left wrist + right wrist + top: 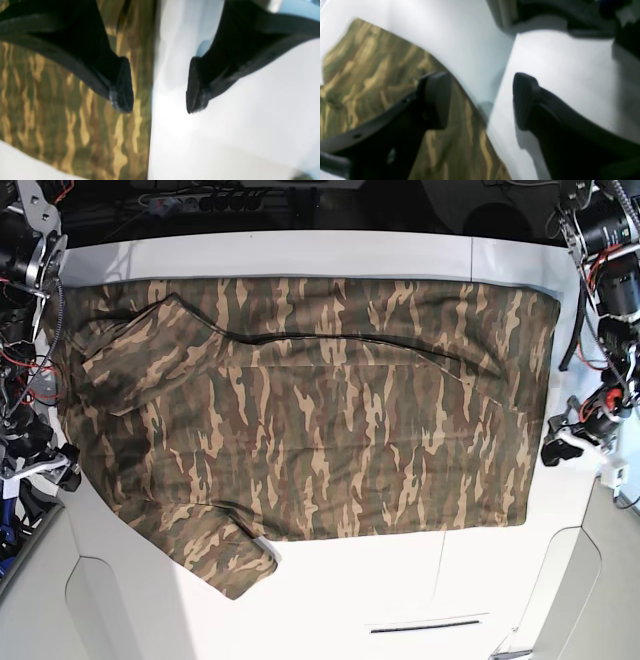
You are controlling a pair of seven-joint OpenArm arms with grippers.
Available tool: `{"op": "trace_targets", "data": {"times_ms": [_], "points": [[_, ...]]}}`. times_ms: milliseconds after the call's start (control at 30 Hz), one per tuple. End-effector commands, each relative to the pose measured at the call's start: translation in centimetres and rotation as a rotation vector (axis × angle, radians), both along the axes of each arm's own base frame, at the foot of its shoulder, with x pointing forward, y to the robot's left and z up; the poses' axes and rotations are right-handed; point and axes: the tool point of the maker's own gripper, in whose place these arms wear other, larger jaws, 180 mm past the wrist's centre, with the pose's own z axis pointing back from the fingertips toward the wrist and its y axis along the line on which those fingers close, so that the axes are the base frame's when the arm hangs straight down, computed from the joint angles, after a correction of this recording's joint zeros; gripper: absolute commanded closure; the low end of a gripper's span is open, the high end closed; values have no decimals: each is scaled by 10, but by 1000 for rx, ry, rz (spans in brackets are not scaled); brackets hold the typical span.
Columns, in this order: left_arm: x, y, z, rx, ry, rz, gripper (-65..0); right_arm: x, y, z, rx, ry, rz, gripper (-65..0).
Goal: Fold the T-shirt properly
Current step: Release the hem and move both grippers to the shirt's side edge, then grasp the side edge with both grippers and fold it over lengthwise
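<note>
A: Where is the T-shirt [310,420]?

B: Spread flat across the white tabletop [400,580], one sleeve folded onto its body, the other sleeve sticking out past its near hem.

A: Its edges?

B: Bare tabletop lies beside the shirt's near hem and both ends.

A: The hands?

B: The left hand [160,85] hangs released over a shirt edge, holding nothing. The right hand [482,100] is released too, straddling another edge.
</note>
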Motion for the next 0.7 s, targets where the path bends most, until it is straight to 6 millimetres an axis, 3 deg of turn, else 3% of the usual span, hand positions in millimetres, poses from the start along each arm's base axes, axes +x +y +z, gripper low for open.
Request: {"op": "trace_targets", "data": {"times_ms": [0,133,300,500,567,667], "points": [[17,12,22,4,-66,22,-366,15,-11,23,-13,-61,-13,-384],[31,6,10,-46,-45,46,-366,15,7,11,24,-41,10,-384],[45,-11,9,-69,-45,33,-366,22,51,3,77,-51,86,-384],[47,-29,0,-82,-30,9,-363,26,90,-5,137,-52,118,-383],[47,-30,0,-85,-30,9,-319,27,97,-5,148,-60,140,-373],[48,-24,0,-79,-26,35,-220,27,101,-3,143,-66,165,-265]]}}
